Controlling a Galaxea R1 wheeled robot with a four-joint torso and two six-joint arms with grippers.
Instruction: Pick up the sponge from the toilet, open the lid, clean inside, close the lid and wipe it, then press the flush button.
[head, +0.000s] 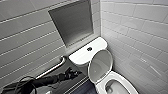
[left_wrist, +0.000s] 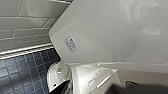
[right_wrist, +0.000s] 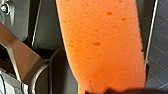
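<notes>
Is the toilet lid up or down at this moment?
Up. In the head view the lid stands raised at its tank end, and the toilet bowl below it is uncovered.

The toilet (head: 80, 56) was glossy white ceramic; the lid (head: 100, 65), smooth white plastic with a soft sheen. The sponge (right_wrist: 102, 45) showed matt orange foam, rough and pitted with pores. The wall tiles (head: 140, 30) appeared glazed, the grab bar (head: 53, 67) polished metal.

The pitted orange sponge (right_wrist: 100, 45) looms close, with dark robot parts (right_wrist: 47, 32) beside it and dark tiled floor (right_wrist: 160, 50) past its other edge.
</notes>
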